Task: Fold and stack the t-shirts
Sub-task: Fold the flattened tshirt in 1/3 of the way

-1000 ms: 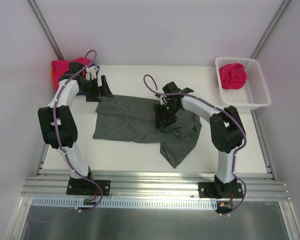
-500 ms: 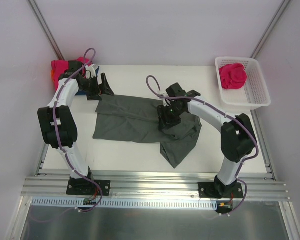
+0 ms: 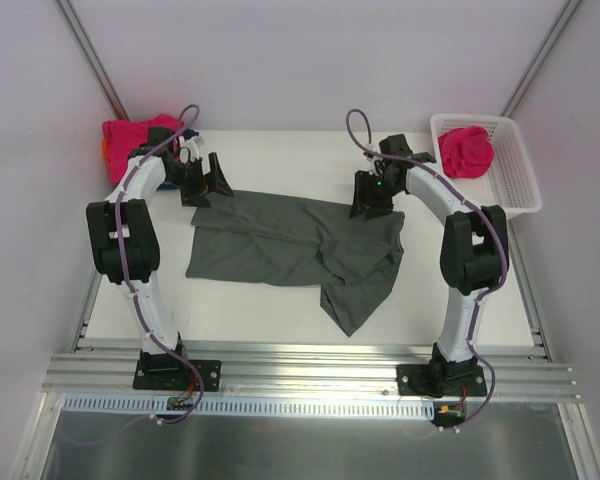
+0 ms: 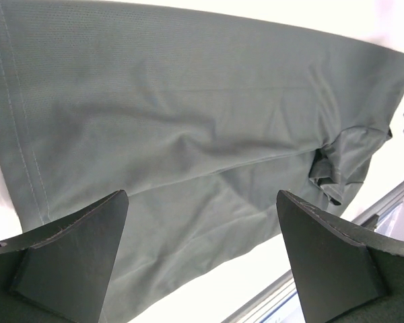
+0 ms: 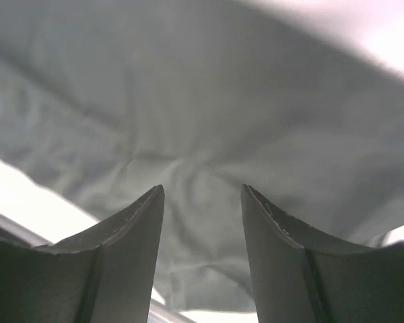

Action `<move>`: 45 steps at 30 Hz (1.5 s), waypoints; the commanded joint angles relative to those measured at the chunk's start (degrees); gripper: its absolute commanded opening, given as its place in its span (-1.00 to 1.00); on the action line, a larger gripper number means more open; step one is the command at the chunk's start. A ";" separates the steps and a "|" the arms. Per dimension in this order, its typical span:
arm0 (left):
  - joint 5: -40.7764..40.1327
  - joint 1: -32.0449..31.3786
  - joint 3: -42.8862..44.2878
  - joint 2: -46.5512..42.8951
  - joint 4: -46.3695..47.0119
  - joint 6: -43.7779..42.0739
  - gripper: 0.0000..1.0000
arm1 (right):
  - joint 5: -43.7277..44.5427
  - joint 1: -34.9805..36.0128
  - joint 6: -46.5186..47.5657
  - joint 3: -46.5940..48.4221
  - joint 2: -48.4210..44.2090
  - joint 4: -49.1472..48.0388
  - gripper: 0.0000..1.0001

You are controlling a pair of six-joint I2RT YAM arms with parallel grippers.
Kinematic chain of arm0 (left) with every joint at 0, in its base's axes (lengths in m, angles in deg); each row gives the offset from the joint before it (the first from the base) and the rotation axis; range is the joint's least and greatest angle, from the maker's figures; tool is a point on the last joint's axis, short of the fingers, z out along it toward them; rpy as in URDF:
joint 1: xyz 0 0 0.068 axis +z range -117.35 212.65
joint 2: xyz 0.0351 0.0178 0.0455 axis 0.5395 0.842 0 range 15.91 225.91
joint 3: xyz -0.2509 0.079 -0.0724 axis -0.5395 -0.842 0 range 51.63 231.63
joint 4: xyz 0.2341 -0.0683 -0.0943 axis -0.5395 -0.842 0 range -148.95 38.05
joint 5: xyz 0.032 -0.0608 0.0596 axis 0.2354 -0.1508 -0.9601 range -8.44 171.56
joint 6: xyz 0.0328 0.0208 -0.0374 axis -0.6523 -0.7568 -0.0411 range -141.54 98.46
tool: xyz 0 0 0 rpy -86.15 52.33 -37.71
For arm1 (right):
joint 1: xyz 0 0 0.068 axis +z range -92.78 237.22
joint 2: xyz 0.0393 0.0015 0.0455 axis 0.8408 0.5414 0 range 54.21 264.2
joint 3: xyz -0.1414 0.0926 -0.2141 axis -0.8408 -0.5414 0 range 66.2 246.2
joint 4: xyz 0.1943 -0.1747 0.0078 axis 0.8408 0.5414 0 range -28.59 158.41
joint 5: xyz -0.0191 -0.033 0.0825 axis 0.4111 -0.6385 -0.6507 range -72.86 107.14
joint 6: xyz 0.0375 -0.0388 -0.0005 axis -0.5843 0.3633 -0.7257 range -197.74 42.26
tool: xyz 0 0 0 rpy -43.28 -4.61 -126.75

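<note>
1. Done so far, as I judge it: a pink pile [image 3: 130, 133] sits at the far left corner of the desk [image 3: 250, 300], which looks like the stack already begun. How many shirts are in it is too small to tell.
2. In hand: the grey shirt [image 3: 270, 240] lies spread across the middle of the desk. Its left part is fairly flat, while its right part is bunched, with one flap trailing toward the near edge. No neat fold shows yet.
3. Left to do: flatten and fold the grey shirt, then put it on the pile. A crumpled pink shirt [image 3: 466, 151] also waits in the white basket [image 3: 523, 195] at the far right corner.
4. The left tool [image 3: 212, 182] hangs over the far left corner of the grey shirt, released and spread wide, with only cloth below it in its wrist view.
5. The right tool [image 3: 368, 200] is at the far right edge of the same shirt. Its jaws stand partly apart and nothing is pinched between them.
6. Against a second ago: the right tool was over the middle of the shirt and has swung out to the far right edge.
7. The shirt's far right corner was hidden by the right arm and has not moved.
8. The left tool has shifted slightly toward the centre. The pile and the basket are unchanged.
</note>
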 commanded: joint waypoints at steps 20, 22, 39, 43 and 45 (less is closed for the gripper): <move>-3.44 -4.59 9.20 12.89 -2.14 -1.43 0.86 | -2.07 -8.52 -3.44 1.33 9.10 0.61 0.14; -3.35 -4.51 9.55 13.24 -2.14 -1.43 0.86 | -1.11 -9.40 -3.44 2.11 10.07 0.70 0.17; -6.25 -4.59 21.32 21.68 -2.05 -0.37 0.89 | 1.36 -10.82 -2.65 21.88 21.49 -0.09 0.18; -7.04 -4.68 26.59 24.57 -1.88 -0.63 0.90 | 1.80 -10.81 -2.04 24.44 23.60 -0.44 0.19; -7.30 -4.86 28.00 25.46 -1.88 -0.81 0.91 | 2.15 -10.90 -1.69 25.75 24.31 -0.44 0.20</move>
